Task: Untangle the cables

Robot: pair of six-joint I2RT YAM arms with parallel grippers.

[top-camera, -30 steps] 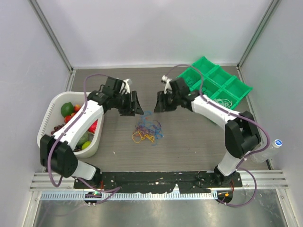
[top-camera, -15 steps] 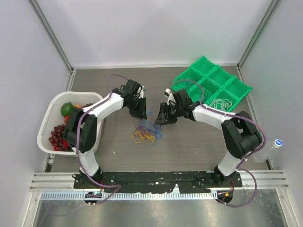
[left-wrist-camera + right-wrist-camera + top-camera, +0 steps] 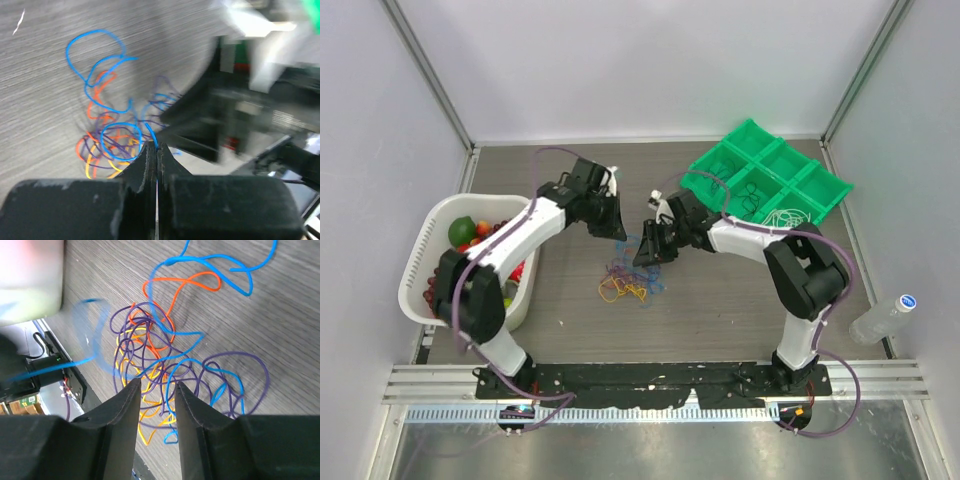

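Early stage. cables are one knot at centre of the surface, just 6 o'clock of both grippers: blue, purple, orange and yellow loops crossing each other, nothing pulled free from the pile yet

A few white strands lie in a near compartment of the green tray at 2 o'clock, so some sorting looks done; the bulk is left

left gripper: clenched. A blue strand runs right into its tips, so I read it as pinching that one. The right wrist view shows a blurred blue loop at 9 o'clock, off the surface, which fits a strand being lifted

right gripper: released, jaws apart, hanging over the purple/yellow part of the knot with nothing clamped. Strands show through the gap but I can't tell if they touch the pads

Vs 0.5 s ago:
- right gripper has shifted toward 9 o'clock and now sits at the pile's 12 o'clock edge, close to the left one
- left gripper has barely moved, though its arm has swung out toward 9 o'clock
- 1 s ago both were further from the pile and further from each other
- pile outline looks much the same

Left to do: draw blue out while the right pins or takes a second strand, then repeat per colour
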